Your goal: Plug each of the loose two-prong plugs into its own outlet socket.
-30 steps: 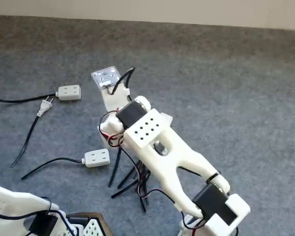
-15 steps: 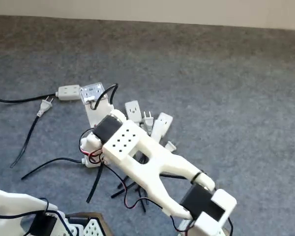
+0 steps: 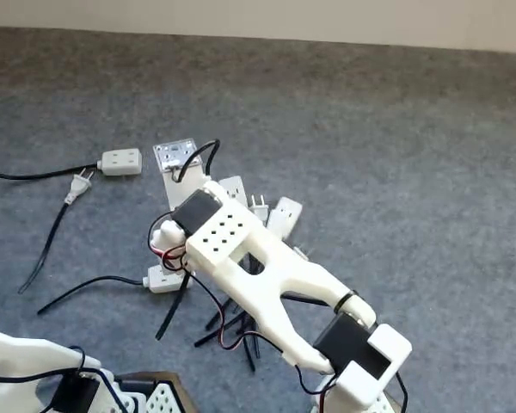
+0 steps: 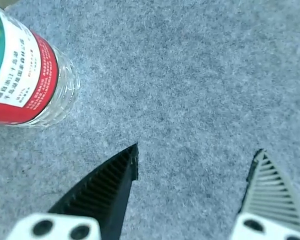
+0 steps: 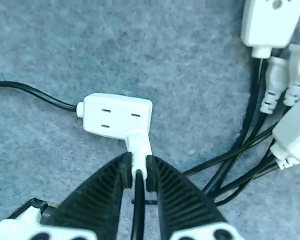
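My right gripper is shut on a white two-prong plug with a black cord. The plug's front end butts against the side of a white outlet block; its prongs are hidden. In the high view this outlet peeks out from under the right arm. Another outlet lies far left with a loose plug beside it. More outlets and a plug lie behind the arm. My left gripper hangs open over bare carpet.
A clear bottle with a red label stands near the left gripper. Several black cords and white plugs bunch beside the right gripper. The left arm's base sits at the front left corner. Grey carpet covers everything.
The right arm swung left and down over the near outlet, dragging the black cord with it, then eased slightly back. That outlet is now partly covered by the arm.
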`<act>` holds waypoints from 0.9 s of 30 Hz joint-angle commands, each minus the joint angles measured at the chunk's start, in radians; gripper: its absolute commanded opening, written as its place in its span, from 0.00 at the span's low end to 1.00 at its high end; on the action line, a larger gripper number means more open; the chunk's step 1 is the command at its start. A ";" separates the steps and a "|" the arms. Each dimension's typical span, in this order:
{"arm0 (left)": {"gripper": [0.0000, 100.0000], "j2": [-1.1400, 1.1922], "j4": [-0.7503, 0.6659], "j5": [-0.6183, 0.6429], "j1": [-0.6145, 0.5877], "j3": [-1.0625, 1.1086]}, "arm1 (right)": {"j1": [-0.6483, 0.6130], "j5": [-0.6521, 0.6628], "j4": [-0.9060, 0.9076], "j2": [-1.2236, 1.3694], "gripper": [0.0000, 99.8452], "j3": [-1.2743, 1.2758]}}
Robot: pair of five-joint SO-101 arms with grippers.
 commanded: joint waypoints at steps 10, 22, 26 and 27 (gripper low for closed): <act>0.35 -0.007 -0.014 -0.003 -0.004 -0.031 | 0.018 -0.005 -0.054 -0.015 0.01 -0.022; 0.35 -0.007 -0.014 -0.003 -0.004 -0.031 | 0.022 -0.011 -0.150 -0.016 0.01 0.122; 0.35 -0.007 -0.014 -0.003 -0.004 -0.031 | 0.021 -0.011 -0.150 -0.018 0.01 0.120; 0.35 -0.007 -0.014 -0.003 -0.004 -0.031 | 0.021 -0.011 -0.150 -0.018 0.01 0.124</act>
